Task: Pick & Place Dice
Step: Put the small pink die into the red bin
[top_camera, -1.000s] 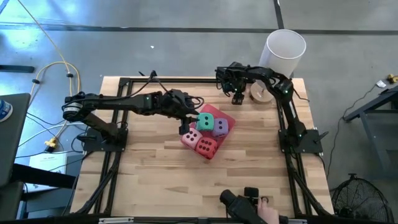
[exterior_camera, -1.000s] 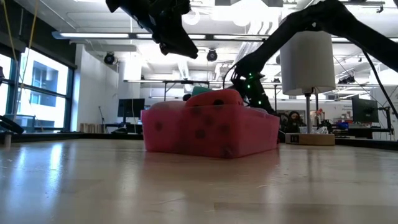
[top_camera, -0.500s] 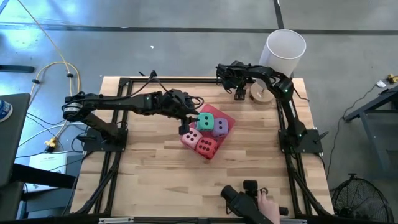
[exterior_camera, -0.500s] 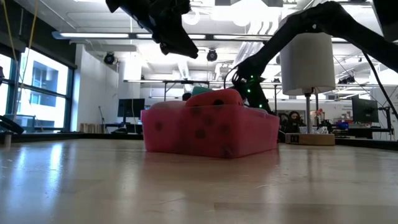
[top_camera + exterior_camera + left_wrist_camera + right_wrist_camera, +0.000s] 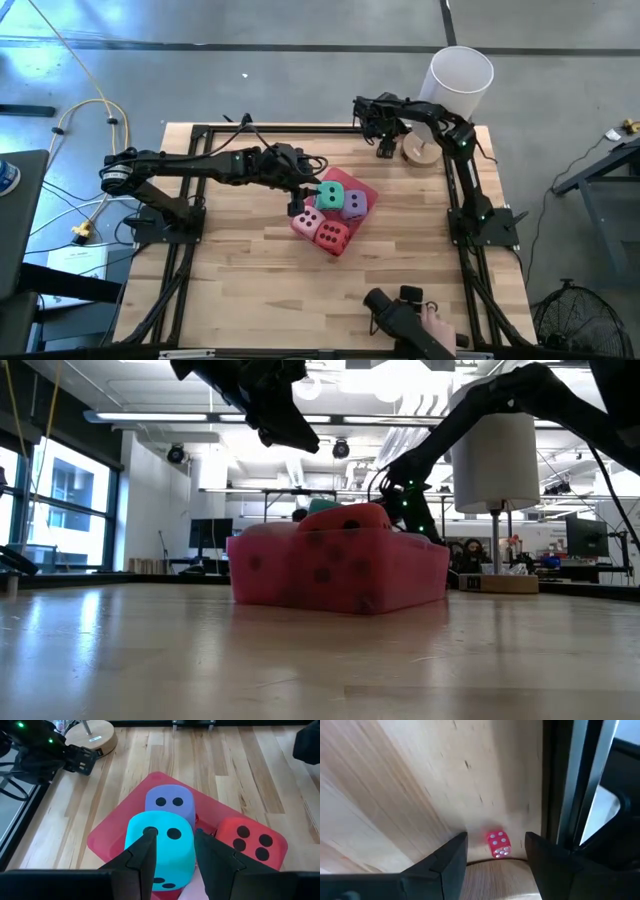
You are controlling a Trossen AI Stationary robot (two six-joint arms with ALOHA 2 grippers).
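Grey concrete floor (image 5: 300, 80); tall windows (image 5: 60, 510); ceiling strip lights (image 5: 180, 417).

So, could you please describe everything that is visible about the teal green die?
The teal green die is a soft-looking cube with rounded edges and dark pips: two on the face seen from above, more on a side face. It sits upright on the pink tray, close against the purple die, with the red die nearby. The left gripper hangs well above it, fingers part open and clear of it.
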